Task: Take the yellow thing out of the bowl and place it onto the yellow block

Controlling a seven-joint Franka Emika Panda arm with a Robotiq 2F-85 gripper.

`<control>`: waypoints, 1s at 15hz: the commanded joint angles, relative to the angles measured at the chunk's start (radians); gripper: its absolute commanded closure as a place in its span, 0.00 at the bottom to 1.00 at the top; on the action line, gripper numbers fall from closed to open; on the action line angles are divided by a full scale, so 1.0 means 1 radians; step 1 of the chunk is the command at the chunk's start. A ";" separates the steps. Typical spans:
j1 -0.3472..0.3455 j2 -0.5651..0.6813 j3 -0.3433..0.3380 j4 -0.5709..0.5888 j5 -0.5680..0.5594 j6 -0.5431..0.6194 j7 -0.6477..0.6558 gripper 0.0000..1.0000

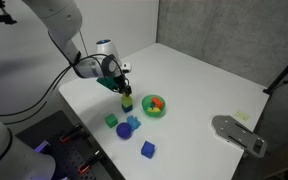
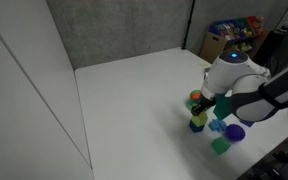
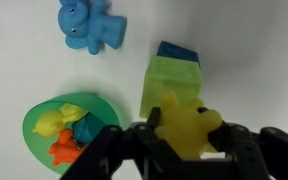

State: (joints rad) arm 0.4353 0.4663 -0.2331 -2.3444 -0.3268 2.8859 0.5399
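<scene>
Between the black fingers [image 3: 114, 152] of the gripper [image 3: 184, 148] sits the yellow thing [image 3: 190, 126], a small lobed piece clamped from both sides and hanging over the near edge of the yellow block [image 3: 172, 85]. It is out of the green bowl [image 3: 96, 102], which lies beside the block and holds another yellow piece with teal and orange ones. To place it well, judging by the wrist view, the gripper should shift slightly so that the piece centres over the block's top face, descend until contact, then part its fingers gently, lest the block tip or slide. A blue cube [image 3: 177, 50] stands directly beneath the block; a blue figure [image 3: 89, 25] lies farther off.
</scene>
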 commanded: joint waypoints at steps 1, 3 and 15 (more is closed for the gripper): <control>0.030 -0.004 -0.031 -0.001 0.007 0.020 0.012 0.81; 0.038 -0.006 -0.039 -0.001 0.008 0.021 0.014 0.81; 0.038 0.024 -0.046 0.000 0.028 0.030 0.003 0.81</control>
State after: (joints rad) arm 0.4721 0.4804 -0.2705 -2.3446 -0.3163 2.8949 0.5424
